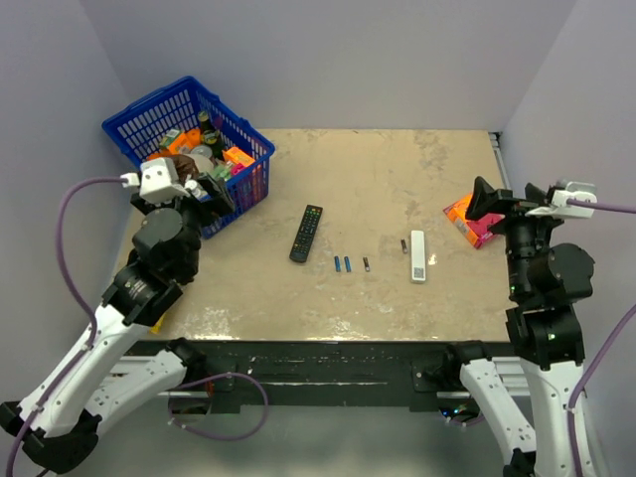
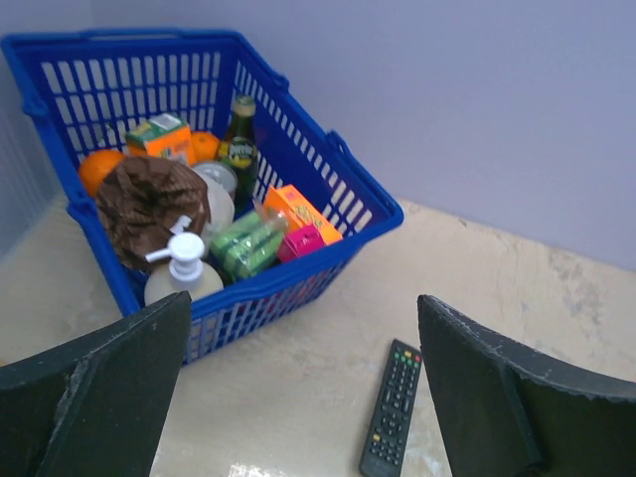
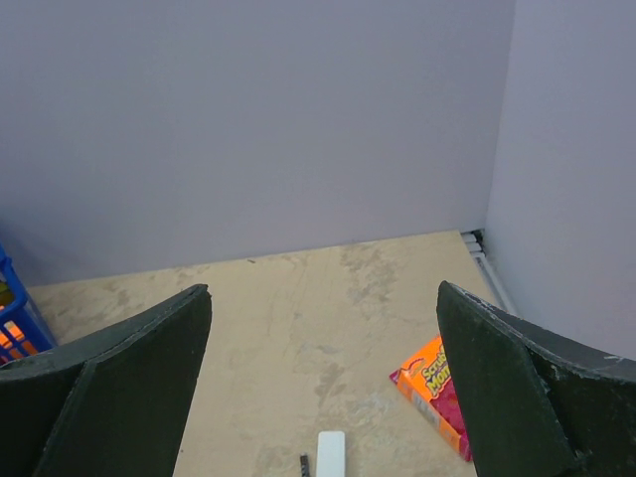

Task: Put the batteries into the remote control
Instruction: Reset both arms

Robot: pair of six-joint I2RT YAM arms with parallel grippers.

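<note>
The white remote control (image 1: 418,255) lies on the table right of centre; its far end shows in the right wrist view (image 3: 331,454). Two blue batteries (image 1: 343,264) lie side by side near the middle. One dark battery (image 1: 366,264) lies right of them. Another dark battery (image 1: 403,244) lies just left of the white remote and also shows in the right wrist view (image 3: 304,464). My left gripper (image 1: 211,189) (image 2: 303,303) is open and empty, raised beside the basket. My right gripper (image 1: 484,200) (image 3: 323,298) is open and empty, raised at the right, apart from the remote.
A longer black remote (image 1: 306,233) (image 2: 392,408) lies left of the batteries. A blue basket (image 1: 245,140) (image 2: 360,204) full of groceries stands at the back left. An orange and pink packet (image 1: 463,218) (image 3: 435,390) lies at the right. Walls close the table on three sides.
</note>
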